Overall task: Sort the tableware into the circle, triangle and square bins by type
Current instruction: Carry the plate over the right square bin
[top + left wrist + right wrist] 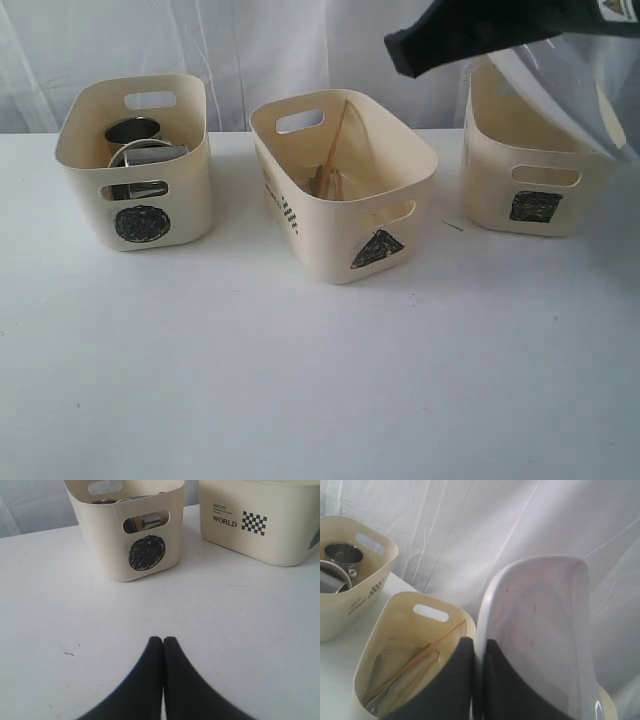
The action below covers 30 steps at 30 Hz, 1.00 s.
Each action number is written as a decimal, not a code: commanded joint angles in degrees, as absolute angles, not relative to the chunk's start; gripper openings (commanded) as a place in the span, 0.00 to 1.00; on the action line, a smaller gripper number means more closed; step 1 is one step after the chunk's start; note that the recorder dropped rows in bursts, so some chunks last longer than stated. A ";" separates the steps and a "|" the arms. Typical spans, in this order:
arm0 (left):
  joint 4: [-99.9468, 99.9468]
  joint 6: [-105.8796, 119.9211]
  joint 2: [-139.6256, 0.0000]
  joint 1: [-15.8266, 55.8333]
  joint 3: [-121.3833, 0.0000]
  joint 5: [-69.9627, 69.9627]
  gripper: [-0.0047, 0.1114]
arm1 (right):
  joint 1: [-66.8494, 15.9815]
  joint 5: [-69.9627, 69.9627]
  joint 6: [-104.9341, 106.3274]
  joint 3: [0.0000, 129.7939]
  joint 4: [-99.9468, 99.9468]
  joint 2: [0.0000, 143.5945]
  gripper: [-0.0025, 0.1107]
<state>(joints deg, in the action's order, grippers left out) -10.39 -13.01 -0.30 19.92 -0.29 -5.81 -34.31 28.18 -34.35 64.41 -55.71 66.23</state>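
My right gripper [479, 642] is shut on the rim of the large white square plate [540, 625]. In the exterior view that gripper [405, 55] holds the plate [560, 95] tilted above the square bin [535, 170]. The circle bin [135, 160] holds steel cups [133, 130] and a steel bowl. Inside the triangle bin [340, 190] lie wooden chopsticks [420, 655] and cutlery. Low over the bare table, my left gripper [163, 640] is shut and empty, in front of the circle bin [130, 530]. The white bowl is not visible.
The three bins stand in a row at the back of the white table [300, 380]. A white curtain [280, 40] hangs behind them. The triangle bin's side [260, 520] carries a WORLD label with a checker pattern.
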 commanded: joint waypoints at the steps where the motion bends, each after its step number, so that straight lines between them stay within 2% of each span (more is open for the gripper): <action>1: -10.25 -13.07 0.00 19.80 0.00 -5.61 0.04 | -28.29 18.60 -32.78 66.59 -58.92 68.83 0.02; 16: -10.25 -13.07 0.00 19.80 0.00 -5.61 0.04 | -10.79 0.00 -32.16 72.91 -58.79 83.97 0.02; 30: -10.25 -13.07 0.00 19.80 0.00 -5.61 0.04 | -2.90 -9.27 -33.26 78.06 -58.35 95.90 0.02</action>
